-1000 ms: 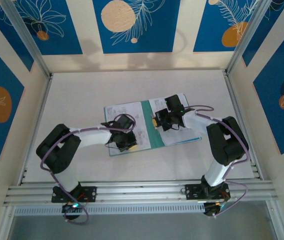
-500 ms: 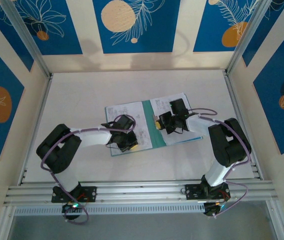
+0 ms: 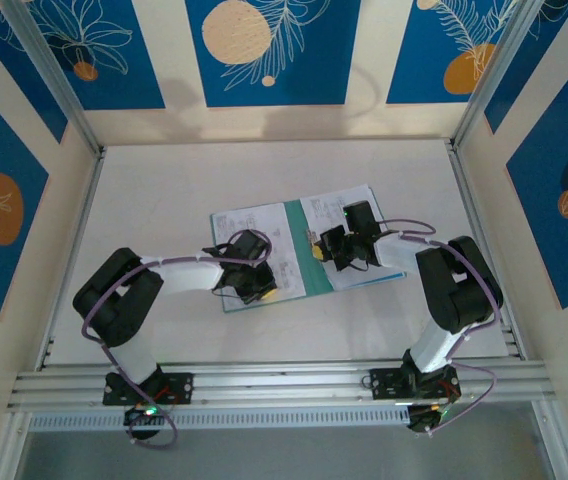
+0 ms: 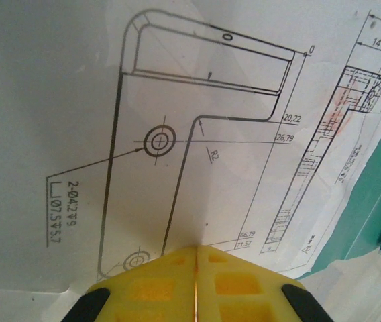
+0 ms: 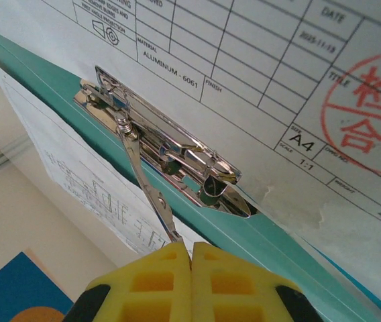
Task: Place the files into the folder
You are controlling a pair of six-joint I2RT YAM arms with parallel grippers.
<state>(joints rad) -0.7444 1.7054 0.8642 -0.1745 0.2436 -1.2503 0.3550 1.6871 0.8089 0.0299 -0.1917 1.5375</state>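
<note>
The folder (image 3: 297, 255) lies spread flat in the middle of the counter (image 3: 164, 190), between my two arms. Its teal spine strip runs away from my bases at a slight tilt. The files (image 3: 249, 225) lie on it, white sheets of line drawings and title blocks, one on each side of the spine. The right one carries a red stamp.

My left gripper (image 4: 196, 251) has its fingers together, tips down at the near edge of the left sheet.

My right gripper (image 5: 191, 247) is the nearer one to the metal clip (image 5: 170, 157) on the spine, which sits directly ahead of it. The clip's wire lever (image 5: 140, 178) slants back to the seam between my fingers. Those fingers are together too, and I cannot tell whether they nip the lever's end. I judge the next move turns on that lever, to pin the sheets.
</note>
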